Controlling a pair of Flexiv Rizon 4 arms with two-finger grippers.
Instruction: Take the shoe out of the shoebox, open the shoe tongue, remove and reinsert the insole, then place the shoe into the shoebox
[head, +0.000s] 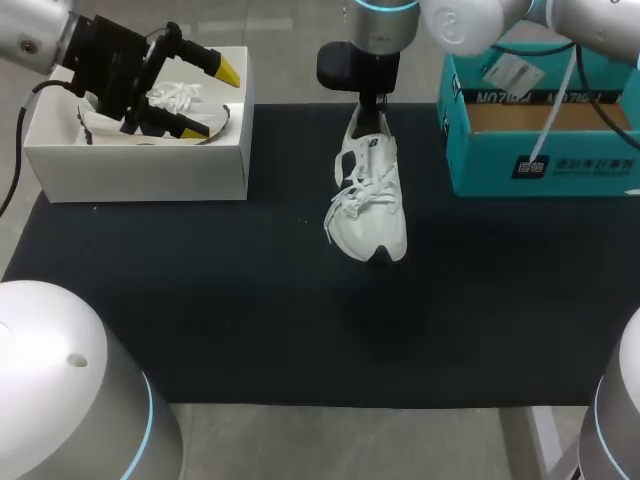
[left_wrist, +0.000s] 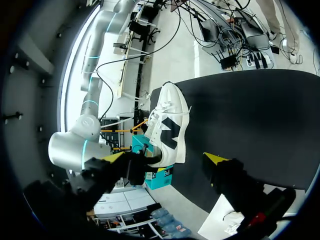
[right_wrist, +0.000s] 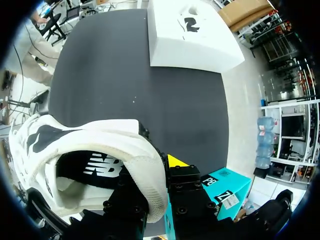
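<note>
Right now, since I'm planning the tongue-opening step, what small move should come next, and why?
Probably bring the left gripper across from above the white cardboard shoebox toward the laces of the white lace-up sneaker. The right gripper clamps its heel above the black table mat, while the left fingers stand open and empty, free to pull the tongue.

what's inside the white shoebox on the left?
One white sneaker, laces up. The left gripper, open above it, covers part of it; the shoebox floor is hidden. The other sneaker hangs in the right gripper.
</note>
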